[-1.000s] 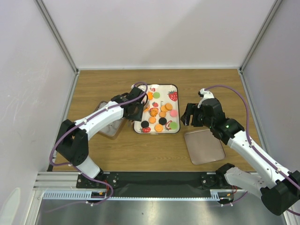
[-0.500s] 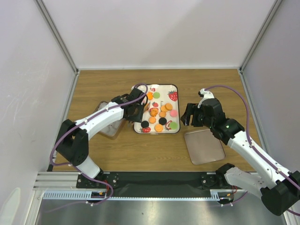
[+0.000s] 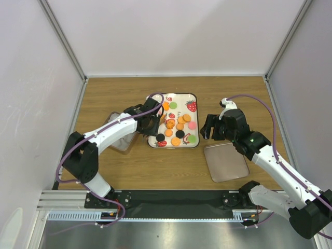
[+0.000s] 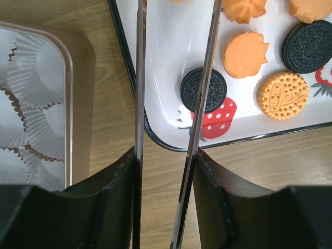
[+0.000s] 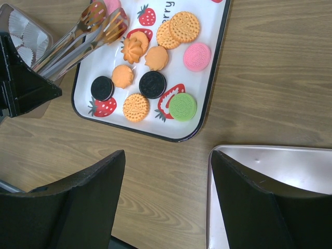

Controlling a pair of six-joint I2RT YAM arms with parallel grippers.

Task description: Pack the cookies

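1. The left gripper point(image 4: 163, 168) is narrowed on metal tongs point(image 5: 78, 36), whose 2 blades reach over the tray's point(image 5: 205, 83) left corner.
2. The right gripper point(image 5: 167, 171) is wide and empty, above the counter point(image 3: 114, 93) between the tray and a flat silver tray point(image 3: 225, 162).
3. The cookies point(image 5: 152, 84) lie loose in the tray; the box of paper cups point(image 4: 31, 104) sits just beside it.
4. They look light, stiff and crumbly, so pinch each one gently by its edges.

text | tray point(image 5: 207, 80) | partial letters "rry" beside strawberry print point(image 5: 147, 15)
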